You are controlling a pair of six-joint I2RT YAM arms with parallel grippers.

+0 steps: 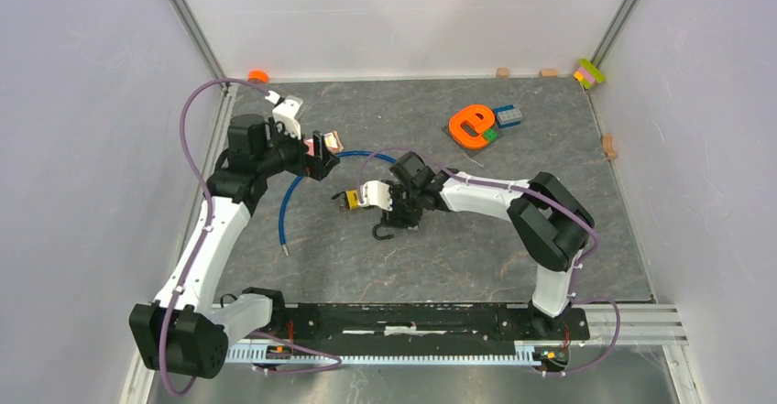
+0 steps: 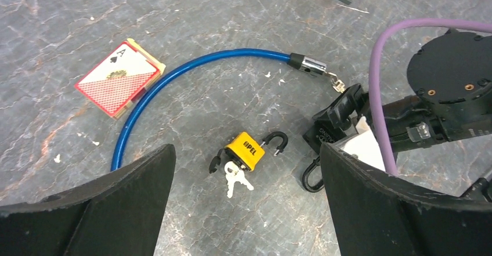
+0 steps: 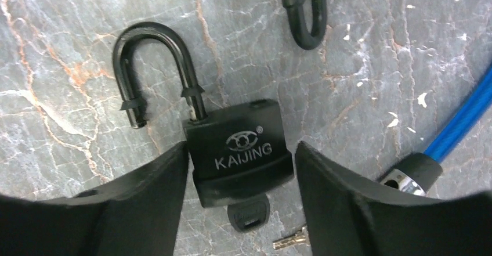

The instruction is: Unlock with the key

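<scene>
step in hand, as judged: tail end of the unlock on the black padlock (image 3: pixel 239 157). it lies flat on the table (image 1: pixel 458 257), about mid-table, with the key (image 3: pixel 248 215) seated in its base. its shackle (image 3: pixel 152 64) has 1 leg in the body and 1 leg clear of it, so it reads as unlocked. the right gripper (image 3: pixel 242 147) straddles the lock body, 1 finger (image 3: pixel 145 204) on each side. 1 looks to touch the body and the other sits just beside it, so i cannot tell whether it pinches or rests loose. the left gripper (image 2: pixel 246 146) hangs over the table, fingers wide, holding nothing. below it lies a yellow padlock (image 2: pixel 248 152) with keys (image 2: pixel 237 179) in it, its shackle also swung out. a blue cable (image 2: pixel 174 79) and a playing card (image 2: pixel 116 79) lie nearby. next move, as judged: the right gripper should let go and lift straight off without dragging the body or the key. the free leg could reseat if the lock is nudged.
</scene>
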